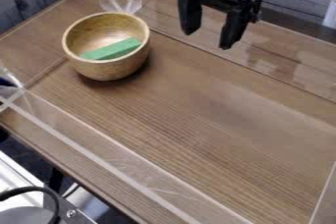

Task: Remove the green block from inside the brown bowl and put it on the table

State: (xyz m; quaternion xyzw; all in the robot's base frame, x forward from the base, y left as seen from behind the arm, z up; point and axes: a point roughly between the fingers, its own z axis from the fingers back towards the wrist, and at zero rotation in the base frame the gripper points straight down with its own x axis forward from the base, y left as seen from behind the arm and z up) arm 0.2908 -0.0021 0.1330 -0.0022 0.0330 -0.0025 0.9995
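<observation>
Lying on the pale, grained floor of the round light-brown wooden bowl (108,46), the small bright green rectangular block (116,49) rested a little toward the bowl's near-right side, wholly inside the thick rim and touching nothing but the wood beneath it. Its long axis ran from about eight o'clock to two o'clock in the picture, the upper-right end sitting near the inner wall and the lower-left end closer to the bowl's middle. The block was shorter than the bowl was wide, so there was bare wood on either flank of it.

Outward from the bowl, the black two-fingered gripper (210,31) hung at roughly two to three o'clock from the block, well apart from the bowl and clear of its rim. It pointed straight down above the brown wood-grain surface (197,120), its fingers spread wide with nothing between them; it held nothing. From the gripper, then, the block lay at about eight to nine o'clock, across the bowl's right wall.

By my judgement the coming move turned on that offset: the gripper would need to travel toward nine o'clock, pass above the rim, and descend with its fingers set across the block's short sides rather than along its slanted length. The nearness of the block's upper-right end to the wall looked like the tightest spot for a finger. The surface spread open from four to six o'clock of the bowl.
</observation>
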